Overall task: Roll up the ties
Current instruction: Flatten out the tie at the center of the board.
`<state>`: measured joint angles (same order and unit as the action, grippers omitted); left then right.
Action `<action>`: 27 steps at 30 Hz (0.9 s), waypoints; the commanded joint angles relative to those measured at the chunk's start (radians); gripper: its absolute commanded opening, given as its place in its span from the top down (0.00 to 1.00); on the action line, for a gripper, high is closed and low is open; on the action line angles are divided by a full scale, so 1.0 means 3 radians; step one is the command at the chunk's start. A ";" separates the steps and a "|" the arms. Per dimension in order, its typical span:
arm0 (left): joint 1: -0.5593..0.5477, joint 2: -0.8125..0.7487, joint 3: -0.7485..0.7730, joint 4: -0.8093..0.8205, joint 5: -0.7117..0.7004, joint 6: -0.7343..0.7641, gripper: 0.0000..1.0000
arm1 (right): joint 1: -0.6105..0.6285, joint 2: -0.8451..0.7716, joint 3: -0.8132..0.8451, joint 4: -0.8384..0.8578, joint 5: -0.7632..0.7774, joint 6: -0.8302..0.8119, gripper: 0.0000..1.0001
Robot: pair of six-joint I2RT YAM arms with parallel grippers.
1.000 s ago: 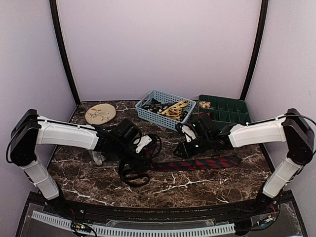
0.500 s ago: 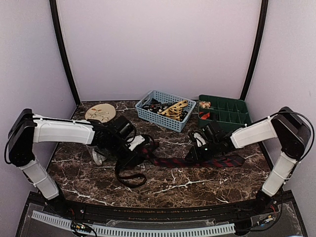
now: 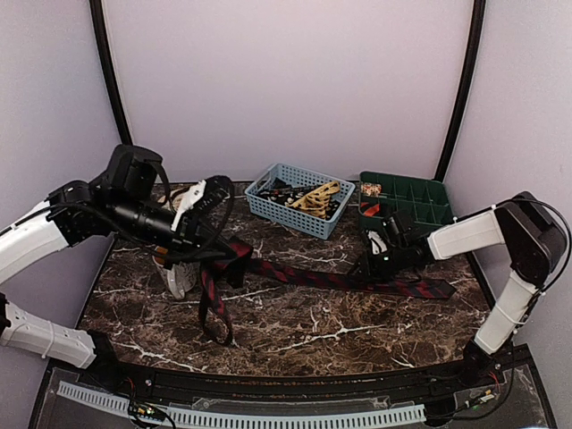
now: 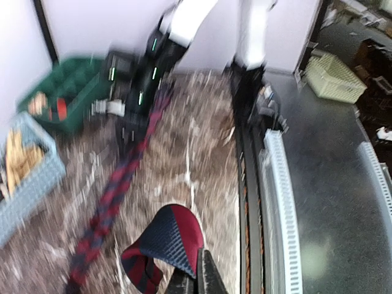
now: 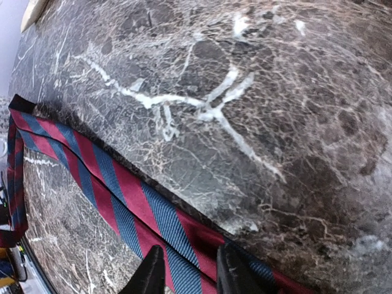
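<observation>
**Top, left wrist and right wrist views: rolling the ties.** The striped tie (image 3: 313, 277), dark with red diagonal bars, stretches across the middle of the marble counter (image 3: 295, 335). Its broad end lies flat near the right edge. Its other part rises off the stone left of centre, and from there a narrow loop hangs down toward the near edge.

The left gripper (image 4: 197, 277) is raised above the left half of the counter. Its fingers are pressed together, and they pinch a fold of the striped tie, which bulges just above the tips in the left wrist view.

The right gripper (image 5: 190, 272) is low over the right part of the counter, on the flat stretch of the same tie. Its two fingertips (image 5: 150, 272) stand apart, and the cloth lies flat under and between them rather than being clamped.

At the far edge stands a blue slatted basket (image 3: 286, 219). It holds a tan-gold tie (image 3: 315, 197) among darker pieces that are too small to tell apart. A green compartment tray (image 3: 416, 192) sits just beside the basket toward the far right corner.
</observation>
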<state>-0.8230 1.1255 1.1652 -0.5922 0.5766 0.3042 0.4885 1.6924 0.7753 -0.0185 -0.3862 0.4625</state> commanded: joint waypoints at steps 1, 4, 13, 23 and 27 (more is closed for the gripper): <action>-0.0007 -0.0013 0.0324 0.0227 0.0635 0.0165 0.99 | -0.0018 -0.0285 0.0033 -0.0053 -0.0242 -0.0109 0.62; -0.0029 0.0321 0.0633 0.0224 0.0754 0.0130 0.96 | -0.0017 -0.0823 -0.0030 0.0243 -0.0637 -0.0063 0.50; -0.0115 0.0986 0.0983 0.0243 0.1163 0.0287 0.95 | 0.0190 -0.1800 -0.0011 0.0807 -0.1274 0.0139 0.28; -0.0134 0.1243 0.1018 0.0470 0.1589 0.0247 0.93 | 0.0852 -0.1545 0.0426 0.0688 -0.1408 -0.0125 0.28; -0.0135 0.1297 0.1047 0.0447 0.1484 0.0252 0.93 | 0.1069 -0.1355 0.0633 0.0766 -0.1564 -0.0018 0.27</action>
<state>-0.8577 1.5047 1.4467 -0.4728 0.9970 0.3668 0.7547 1.2476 0.8940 0.1665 -0.7906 0.4465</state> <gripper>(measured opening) 0.071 0.728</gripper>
